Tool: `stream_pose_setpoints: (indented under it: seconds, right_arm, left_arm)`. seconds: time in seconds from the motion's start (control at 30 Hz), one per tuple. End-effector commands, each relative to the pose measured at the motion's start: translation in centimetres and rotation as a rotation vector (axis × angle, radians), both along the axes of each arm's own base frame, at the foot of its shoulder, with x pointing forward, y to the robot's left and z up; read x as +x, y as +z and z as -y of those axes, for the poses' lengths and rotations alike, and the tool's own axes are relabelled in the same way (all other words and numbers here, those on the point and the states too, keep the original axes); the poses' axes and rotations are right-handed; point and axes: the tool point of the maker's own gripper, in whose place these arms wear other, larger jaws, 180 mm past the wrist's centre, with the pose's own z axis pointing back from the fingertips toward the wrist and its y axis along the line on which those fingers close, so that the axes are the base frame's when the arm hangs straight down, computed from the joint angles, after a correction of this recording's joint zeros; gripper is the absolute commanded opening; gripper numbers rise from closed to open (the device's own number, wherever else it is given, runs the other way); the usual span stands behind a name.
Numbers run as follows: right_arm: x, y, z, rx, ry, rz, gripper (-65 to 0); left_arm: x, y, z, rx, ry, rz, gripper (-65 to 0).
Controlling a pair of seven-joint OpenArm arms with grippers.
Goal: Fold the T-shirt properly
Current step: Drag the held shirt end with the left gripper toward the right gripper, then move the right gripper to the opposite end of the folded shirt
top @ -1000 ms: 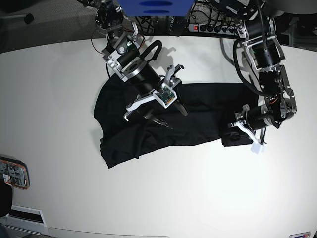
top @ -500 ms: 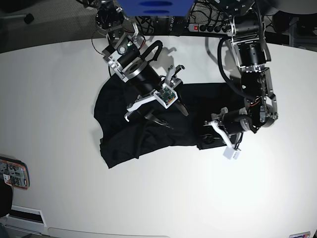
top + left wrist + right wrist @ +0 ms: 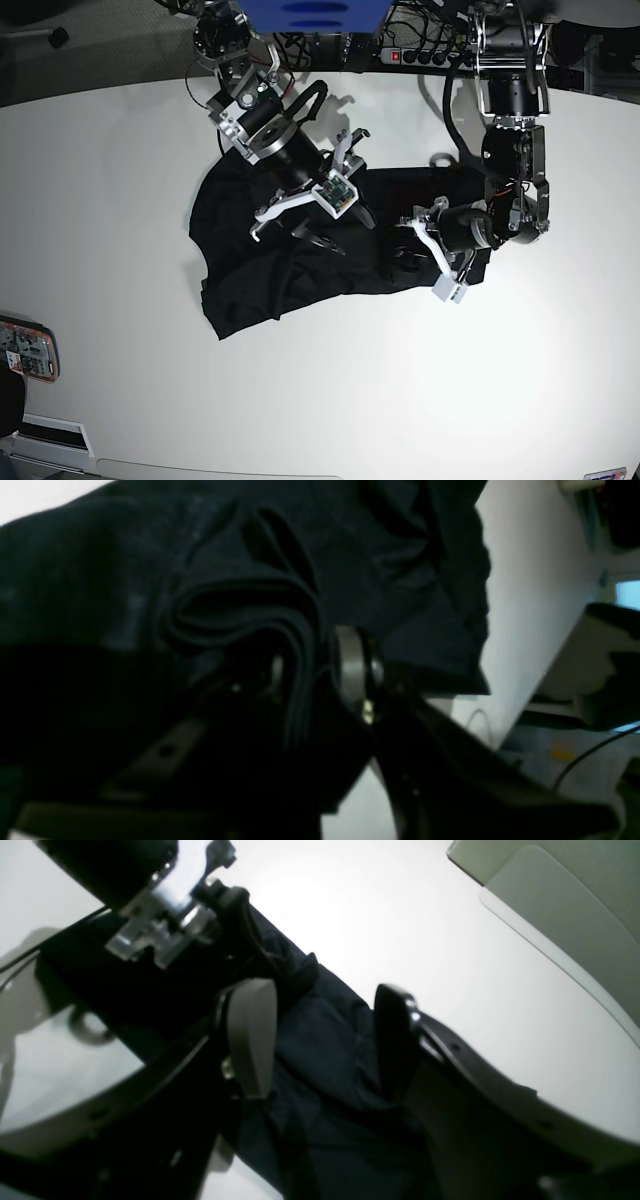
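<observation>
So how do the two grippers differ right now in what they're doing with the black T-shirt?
The right gripper stands open, its jaws wide apart over flat cloth with nothing between them; the left gripper has a bunched fold of the T-shirt between narrowly spaced jaws. In the base view, the right one sits mid-shirt, the left at the shirt's folded-in end. The right one sits higher over the fabric than the left.
</observation>
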Motion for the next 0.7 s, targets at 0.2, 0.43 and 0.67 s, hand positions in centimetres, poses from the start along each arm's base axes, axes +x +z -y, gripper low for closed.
stream_pose_setpoints:
  seconds: [0.2,0.43,0.67]
  right_arm:
    - [0.5,1.7,-0.2,0.040,-0.002,0.047,-35.0]
    - [0.7,1.6,0.0,0.037,-0.007,0.047,-35.0]
    - [2.7,1.5,2.8,-0.006,-0.090,0.053,-35.1]
  left_arm:
    - [2.0,5.8,1.3,-0.027,-0.029,0.210,-51.2]
    - [2.7,7.6,1.5,-0.025,-0.039,0.265,-51.1]
    - [0.2,13.5,3.9,-0.213,-0.094,0.384,-51.1]
